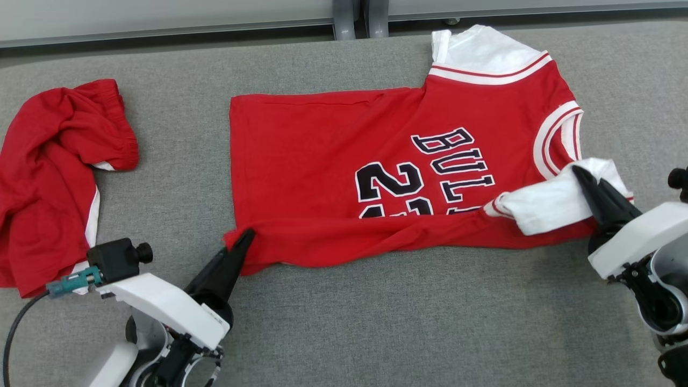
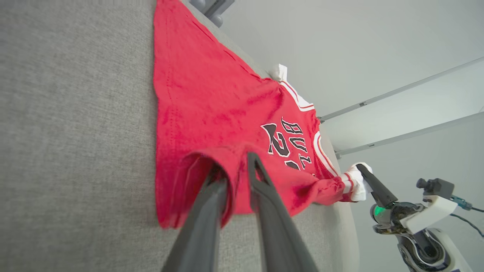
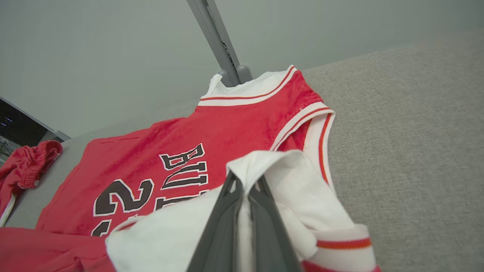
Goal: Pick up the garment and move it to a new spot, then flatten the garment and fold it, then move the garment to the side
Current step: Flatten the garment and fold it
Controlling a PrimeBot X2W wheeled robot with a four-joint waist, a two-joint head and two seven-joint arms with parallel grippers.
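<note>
**A:** Two tools on the jersey (image 1: 333, 161). How do they grip?

**B:** The left tool (image 1: 244, 236) is closed on the jersey's near hem corner. Red cloth is bunched between its fingers and hides one tip. The right tool (image 1: 579, 173) is pinched together on the white sleeve (image 1: 548, 207) at the jersey's near shoulder, with cloth wrapped round its tips.

**A:** And the print?

**B:** The lettering (image 1: 451, 161) reads "BUL", then runs under a red fold. A fold of red cloth along the jersey's near edge covers the number's lower half.

**A:** Where does it lie?

**B:** Spread front up on the grey surface (image 1: 403, 322), mostly flat, with the near edge rumpled. It is soft red knit with white trim striped in red at the neck and armholes.

**A:** Anything else?

**B:** Past the jersey's hem end, well apart, sits a crumpled red garment (image 1: 48, 177) with a gathered band and white piping. The head view's edge cuts it off, so I cannot tell its whole shape. The surface is a coarse grey weave. Two grey posts (image 1: 344, 19) rise just beyond the jersey's far sleeve, against a plain pale wall (image 3: 113, 56).
</note>
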